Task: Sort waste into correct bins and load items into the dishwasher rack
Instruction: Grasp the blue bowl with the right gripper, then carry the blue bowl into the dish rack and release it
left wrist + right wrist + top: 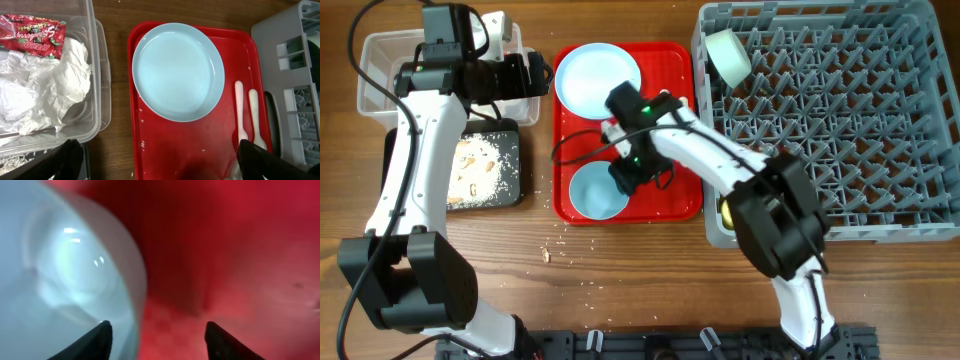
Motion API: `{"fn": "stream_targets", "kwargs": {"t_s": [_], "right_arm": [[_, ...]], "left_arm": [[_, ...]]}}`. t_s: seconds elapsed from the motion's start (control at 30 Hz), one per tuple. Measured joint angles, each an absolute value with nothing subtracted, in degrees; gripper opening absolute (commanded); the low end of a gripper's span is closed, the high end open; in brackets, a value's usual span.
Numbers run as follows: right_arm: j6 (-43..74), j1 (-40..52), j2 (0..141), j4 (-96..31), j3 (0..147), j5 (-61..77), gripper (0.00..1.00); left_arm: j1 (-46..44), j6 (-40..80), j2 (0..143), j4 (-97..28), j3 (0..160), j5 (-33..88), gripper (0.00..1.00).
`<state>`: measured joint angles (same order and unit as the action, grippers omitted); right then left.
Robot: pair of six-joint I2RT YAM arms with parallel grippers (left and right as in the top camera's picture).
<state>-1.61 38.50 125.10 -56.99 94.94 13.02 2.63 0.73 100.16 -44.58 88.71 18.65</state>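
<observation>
The pale blue plate (597,78) lies at the back of the red serving tray (680,195); it also shows in the left wrist view (177,70). A white fork (240,111) and spoon (254,117) lie to its right. A pale blue bowl (594,193) stands at the tray's front. My right gripper (626,176) is open and straddles that bowl's rim (134,280), one finger inside and one outside (160,340). My left gripper (533,78) is open and empty over the tray's left edge (160,167). The red wrapper (35,34) and white napkin (45,92) lie in the clear tub (375,55). A second bowl (728,55) stands tilted in the grey rack (840,120).
The black tray (485,170) in front of the clear tub holds beige food scraps. Crumbs (548,252) lie on the wooden table in front of the red tray. Something yellow (726,211) shows at the rack's front left corner, mostly hidden by my right arm.
</observation>
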Motion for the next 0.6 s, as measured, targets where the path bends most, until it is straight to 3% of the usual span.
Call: {"fn": "stream_targets", "kwargs": {"t_s": [0.13, 0.17, 0.4, 0.6], "right_arm": [[-2.5, 38.3, 125.2, -56.7, 94.9, 12.4, 0.08], [-2.5, 38.1, 125.2, -56.7, 94.9, 12.4, 0.04], [-0.6, 33.2, 123.8, -59.4, 95.1, 12.1, 0.04], [5.4, 22.7, 108.0, -58.7, 96.3, 7.3, 0.04]], "left_arm": [[2.6, 0.7, 100.2, -44.6, 88.7, 18.7, 1.00], [2.6, 0.7, 100.2, -44.6, 88.7, 18.7, 1.00], [2.6, 0.7, 100.2, -44.6, 88.7, 18.7, 1.00], [2.6, 0.7, 100.2, -44.6, 88.7, 18.7, 1.00]]}}
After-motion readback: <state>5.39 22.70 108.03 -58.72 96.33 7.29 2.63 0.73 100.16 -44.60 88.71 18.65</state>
